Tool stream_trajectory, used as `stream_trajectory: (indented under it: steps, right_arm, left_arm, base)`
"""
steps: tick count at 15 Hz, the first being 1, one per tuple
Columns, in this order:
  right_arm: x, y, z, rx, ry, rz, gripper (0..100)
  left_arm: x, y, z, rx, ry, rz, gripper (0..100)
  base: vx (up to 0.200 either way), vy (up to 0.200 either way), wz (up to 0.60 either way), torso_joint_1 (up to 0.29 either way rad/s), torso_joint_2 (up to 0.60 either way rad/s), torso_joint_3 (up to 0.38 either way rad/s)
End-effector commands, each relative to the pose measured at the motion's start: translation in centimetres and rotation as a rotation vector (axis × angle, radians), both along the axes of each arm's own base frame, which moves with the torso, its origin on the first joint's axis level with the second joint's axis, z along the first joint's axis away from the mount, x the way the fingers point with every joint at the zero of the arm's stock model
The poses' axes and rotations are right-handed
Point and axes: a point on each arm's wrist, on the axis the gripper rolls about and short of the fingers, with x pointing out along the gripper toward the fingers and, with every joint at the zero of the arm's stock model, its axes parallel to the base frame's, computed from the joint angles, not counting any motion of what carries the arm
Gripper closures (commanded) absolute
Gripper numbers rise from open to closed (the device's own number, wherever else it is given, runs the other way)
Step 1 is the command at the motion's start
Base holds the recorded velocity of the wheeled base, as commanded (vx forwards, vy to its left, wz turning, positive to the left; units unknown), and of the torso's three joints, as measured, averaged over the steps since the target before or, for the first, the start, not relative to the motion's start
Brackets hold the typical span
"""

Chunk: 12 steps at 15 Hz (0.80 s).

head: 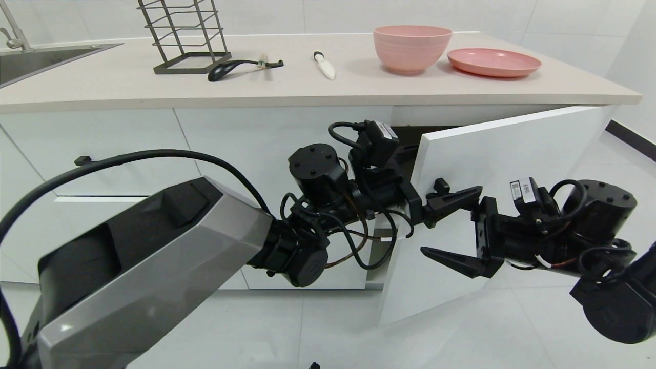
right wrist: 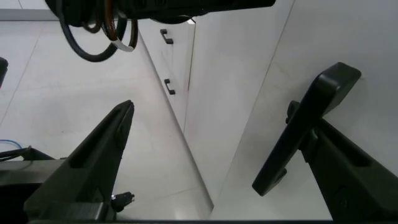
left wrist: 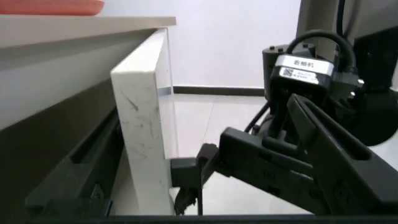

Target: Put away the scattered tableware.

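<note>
Firstly, a pale countertop (head: 128, 82) is seen running across the head view, with all the tableware lying on it. Below it, a white cabinet door (head: 512, 154) is swung open toward the robot's right. A steel sink (head: 46, 59) is set into the counter at the far left. A dark wire rack (head: 184, 36) is stood upright on the counter near the sink.

The right gripper (head: 425, 230) is held in front of the open door's outer face, its jaws spread wide apart with the door's handle between them; one fingertip (right wrist: 336, 81) is placed close against the door panel (right wrist: 249, 62). The left gripper (head: 412, 205) is placed at the free edge of the door (left wrist: 143, 124), and it is spread wide open.

A pink bowl (head: 412, 46) is stood upright toward the counter's right, with a flat pink plate (head: 494, 62) just beside it at the right end. A black spoon (head: 220, 73) is laid beside the foot of the rack. A small white utensil (head: 324, 64) is laid between the spoon and the bowl, apart from both.
</note>
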Motion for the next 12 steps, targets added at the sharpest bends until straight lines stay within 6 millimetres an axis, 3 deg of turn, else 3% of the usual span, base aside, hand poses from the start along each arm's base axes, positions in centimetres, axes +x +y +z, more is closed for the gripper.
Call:
stream_trajectory:
  steps: [1, 8, 12]
  right_arm:
    - [0.8, -0.5, -0.7, -0.004, 0.02, -0.029, 0]
    - [1.8, -3.6, -1.6, -0.012, 0.036, -0.133, 0]
    - [1.0, -5.3, -1.2, -0.013, 0.038, -0.191, 0]
  left_arm:
    - [-0.6, -1.0, -0.1, -0.007, -0.001, -0.016, 0]
    - [-0.7, -1.3, -0.4, -0.012, 0.016, 0.002, 0]
    - [-1.0, -1.5, -0.5, -0.01, 0.023, -0.005, 0]
  base:
    - [0.0, 0.0, 0.0, 0.0, 0.0, 0.0]
    - [0.0, 0.0, 0.0, 0.0, 0.0, 0.0]
    - [0.0, 0.0, 0.0, 0.0, 0.0, 0.0]
